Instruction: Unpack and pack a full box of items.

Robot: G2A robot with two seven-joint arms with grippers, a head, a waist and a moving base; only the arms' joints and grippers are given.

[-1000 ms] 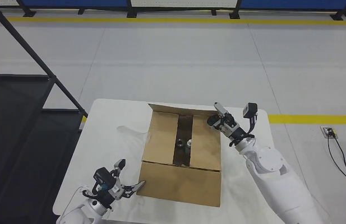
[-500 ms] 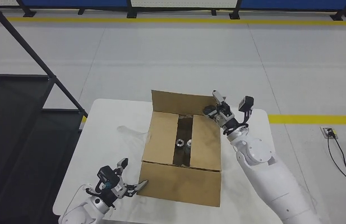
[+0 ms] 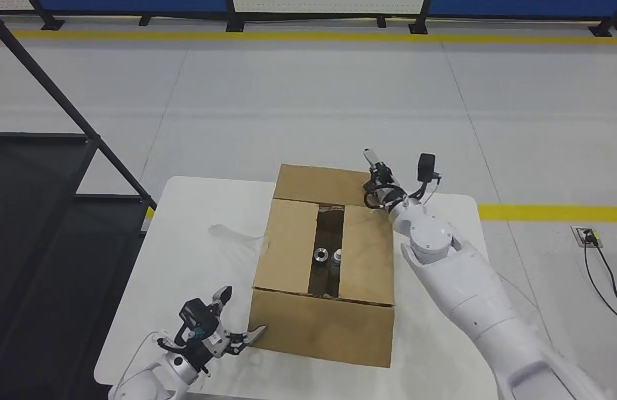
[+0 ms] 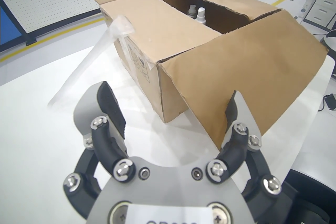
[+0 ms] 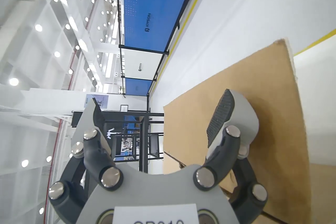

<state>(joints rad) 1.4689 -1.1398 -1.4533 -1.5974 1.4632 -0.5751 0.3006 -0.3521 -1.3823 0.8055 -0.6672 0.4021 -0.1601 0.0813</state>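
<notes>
reaching over the brown cardboard box [image 3: 288,250], the released right claw [image 3: 372,172] touches its rear flap [image 3: 323,184], now folded further back; left claw [image 3: 238,312] released.

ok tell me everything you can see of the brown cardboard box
The brown cardboard box sits on the white table, edges torn. Two long top flaps lie nearly shut, leaving a gap where two small bottle tops show. The far flap is folded back, the near one hangs outward. The open right gripper touches the far flap.
</notes>
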